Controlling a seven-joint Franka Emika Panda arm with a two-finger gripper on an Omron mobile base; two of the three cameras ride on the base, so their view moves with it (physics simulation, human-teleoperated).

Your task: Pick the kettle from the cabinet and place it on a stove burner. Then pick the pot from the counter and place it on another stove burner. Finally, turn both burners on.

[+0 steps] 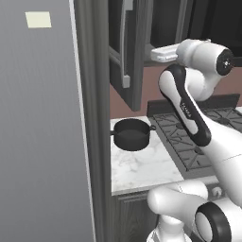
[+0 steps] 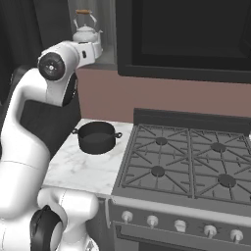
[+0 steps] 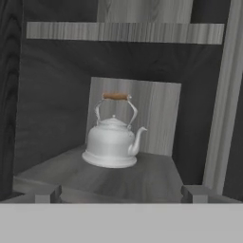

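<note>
The kettle [image 3: 112, 140] stood upright on the lower shelf of the open cabinet [image 3: 57, 109], toward the back, with its short spout turned to the right of the hand view and its thin arched handle rising over the lid, the orange-brown wooden grip at the crown. In the right base view it sat just beyond the arm's hand, above and left of the range. The gripper [image 3: 121, 192] hung in front of the shelf, its fingers spread as wide as they go, nothing between them, and the kettle lay well apart from the tips. It looked like a small, rigid metal vessel, probably light if empty, with a smooth rounded body that would likely slip between flat pads; the belly also seemed too wide and curved for a sure pinch. The better hold was judged to be the wooden top of the handle, a narrow straight bar the fingers could close across, though the kettle might swing or tilt beneath it if gripped off centre. The pot [image 2: 97, 137] rested on the marble counter [image 2: 78, 169] just left of the stove burners [image 2: 158, 170], untouched, its wide dark bowl lidless and its two loop handles out to the sides.
</note>
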